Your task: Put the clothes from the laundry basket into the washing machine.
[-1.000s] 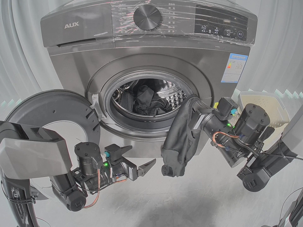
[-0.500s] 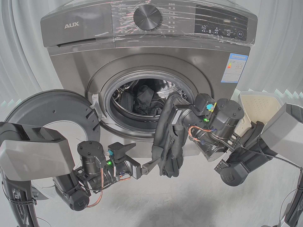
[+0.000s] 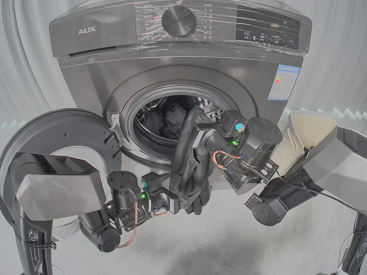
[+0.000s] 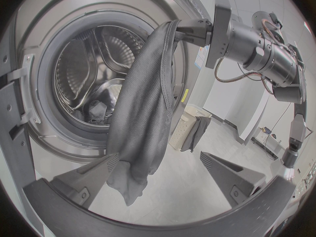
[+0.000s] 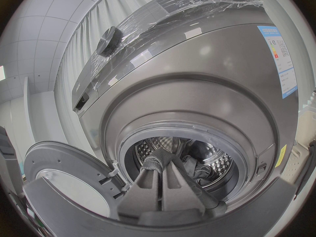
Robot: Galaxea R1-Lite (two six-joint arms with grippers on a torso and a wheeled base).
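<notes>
A dark garment [image 3: 187,161] hangs from my right gripper [image 3: 190,122], which is shut on its top edge just in front of the washing machine's round drum opening [image 3: 153,96]. The same grip appears in the right wrist view, with the fingers [image 5: 149,188] closed on the garment [image 5: 157,158]. My left gripper [image 3: 183,191] is open below it. The garment's [image 4: 141,116] lower end hangs between the open fingers [image 4: 98,171] and touches one. Dark clothes [image 3: 174,116] lie in the drum. The white laundry basket [image 3: 313,128] stands right of the machine with a dark cloth [image 4: 197,132] draped over its rim.
The machine's round door [image 3: 57,142] is swung open to the left, next to my left arm. The grey floor in front of the machine is bare. Pale curtains hang behind and beside the washing machine [image 3: 95,31].
My right arm has carried the garment leftward from beside the basket to the drum opening. My left gripper has moved right and slightly down, so the garment's hanging end is now between its open fingers.
</notes>
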